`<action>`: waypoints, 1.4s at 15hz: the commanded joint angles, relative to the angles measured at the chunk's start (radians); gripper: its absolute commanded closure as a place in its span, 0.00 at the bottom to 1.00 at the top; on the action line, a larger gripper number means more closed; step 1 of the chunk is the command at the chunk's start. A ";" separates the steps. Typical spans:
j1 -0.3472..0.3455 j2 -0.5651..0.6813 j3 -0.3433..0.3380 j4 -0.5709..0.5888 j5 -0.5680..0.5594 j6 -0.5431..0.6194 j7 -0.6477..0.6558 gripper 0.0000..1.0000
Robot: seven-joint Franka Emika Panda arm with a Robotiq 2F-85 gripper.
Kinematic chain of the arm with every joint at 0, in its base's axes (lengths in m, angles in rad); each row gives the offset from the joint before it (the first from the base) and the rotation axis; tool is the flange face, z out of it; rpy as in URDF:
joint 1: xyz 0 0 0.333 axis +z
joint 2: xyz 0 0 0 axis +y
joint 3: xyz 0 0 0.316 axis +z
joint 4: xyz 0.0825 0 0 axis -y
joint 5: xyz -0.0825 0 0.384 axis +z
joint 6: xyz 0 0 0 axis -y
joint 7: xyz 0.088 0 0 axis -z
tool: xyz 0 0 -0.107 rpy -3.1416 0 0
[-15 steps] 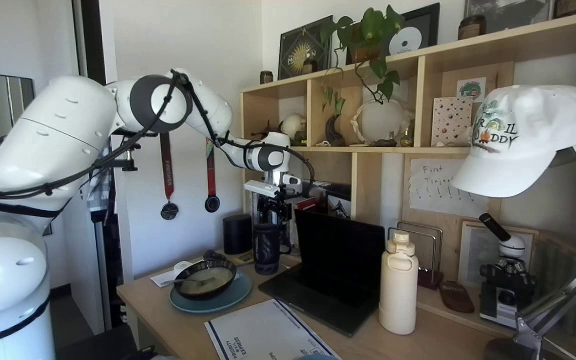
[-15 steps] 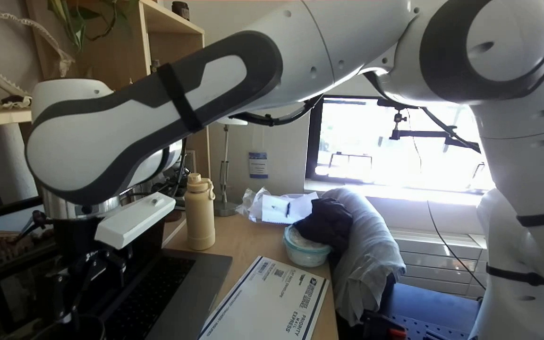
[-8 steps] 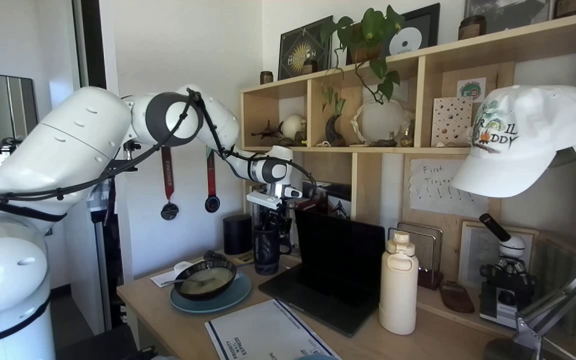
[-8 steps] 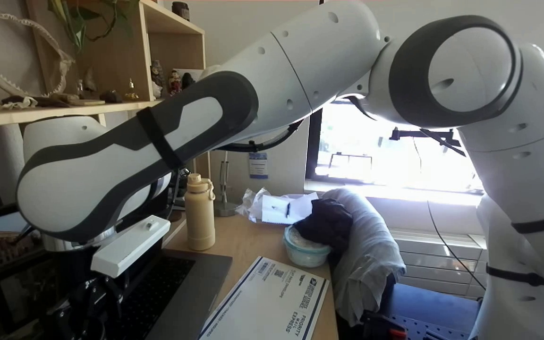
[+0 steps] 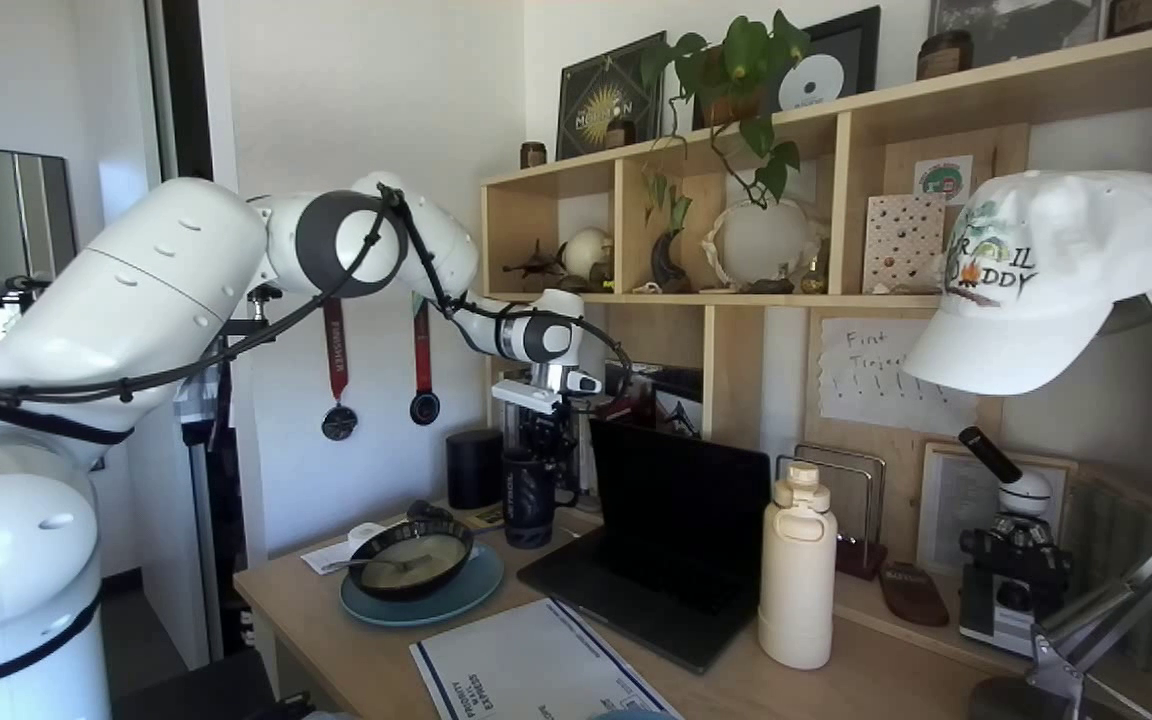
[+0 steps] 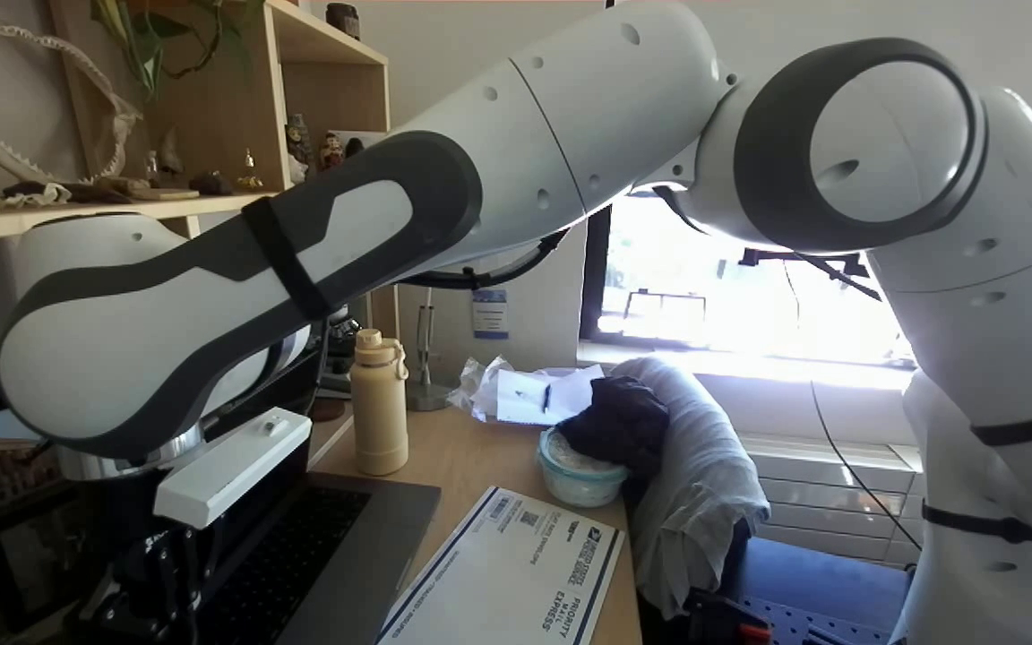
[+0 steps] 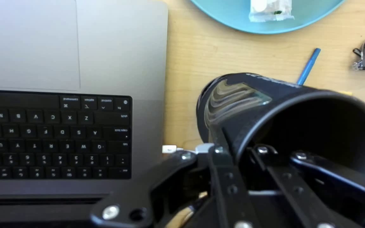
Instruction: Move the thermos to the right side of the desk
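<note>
The thermos (image 5: 526, 510), a black cylinder with an open top and a side handle, stands on the desk (image 5: 886, 680) left of the laptop. My gripper (image 5: 542, 448) comes down from above at its mouth. In the wrist view the thermos (image 7: 233, 104) appears large, its dark mouth facing the camera. There the gripper (image 7: 237, 146) has one finger outside the wall and the other inside the rim, shut with the wall between them. The fingertip inside is lost in the dark. In an exterior view my gripper (image 6: 144, 573) is dark, and the thermos is hard to make out there.
An open laptop (image 5: 676, 540) sits close beside the thermos. A bowl (image 5: 414, 560) on a blue plate (image 5: 426, 612), a mailing envelope (image 5: 536, 665) and a cream bottle (image 5: 798, 580) share the desk. A black cylinder (image 5: 474, 468) and shelving (image 5: 721, 350) stand behind.
The arm came down to the thermos and the gripper went from open to shut on its rim. Since half a second ago, thermos and gripper have shifted very slightly left in an exterior view.
</note>
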 commanded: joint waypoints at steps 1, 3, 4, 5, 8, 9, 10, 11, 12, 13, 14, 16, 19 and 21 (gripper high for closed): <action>-0.005 0.009 0.013 0.040 -0.003 -0.060 -0.018 1.00; -0.011 -0.006 0.017 0.040 0.008 -0.073 -0.021 0.96; -0.015 -0.020 0.019 0.041 0.016 -0.079 -0.022 0.96; -0.018 -0.031 0.020 0.044 0.021 -0.086 -0.022 0.96; -0.020 -0.091 0.006 0.046 0.011 -0.106 0.001 0.96; -0.021 -0.120 -0.004 0.039 0.003 -0.124 0.019 0.96; -0.032 -0.147 -0.005 0.030 0.010 -0.151 0.017 0.96; -0.043 -0.179 -0.011 0.015 0.018 -0.190 0.030 0.96; -0.052 -0.212 -0.024 -0.006 0.016 -0.226 0.055 0.96; -0.063 -0.237 -0.033 -0.017 0.018 -0.259 0.072 0.96; -0.078 -0.275 -0.046 -0.049 0.022 -0.283 0.095 0.96; -0.103 -0.340 -0.075 -0.112 0.021 -0.303 0.151 0.96; -0.152 -0.438 -0.124 -0.254 0.024 -0.240 0.218 0.96; -0.187 -0.492 -0.156 -0.348 0.030 -0.195 0.252 0.96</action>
